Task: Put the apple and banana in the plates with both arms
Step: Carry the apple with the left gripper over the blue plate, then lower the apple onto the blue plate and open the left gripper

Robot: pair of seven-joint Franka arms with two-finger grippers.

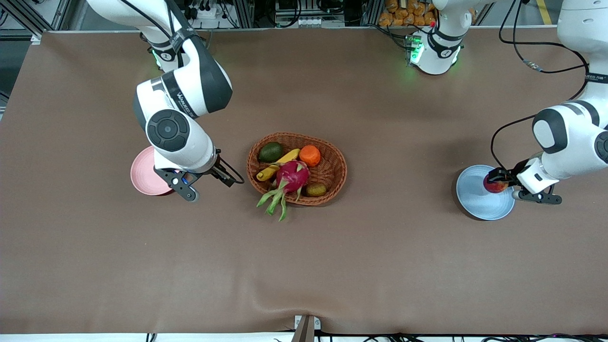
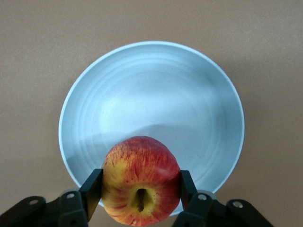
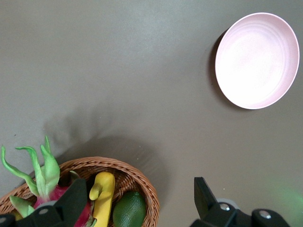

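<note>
The red, yellow-streaked apple sits between the fingers of my left gripper, which is shut on it over the light blue plate, near that plate's rim. I cannot tell whether the apple touches the plate. The yellow banana lies in the wicker basket, partly under a dragon fruit. My right gripper hangs open and empty between the pale pink plate and the basket. The pink plate holds nothing.
The basket at mid-table also holds a magenta dragon fruit with green leaves over the rim, an orange fruit, a dark green fruit and a small brownish one. Brown cloth covers the table.
</note>
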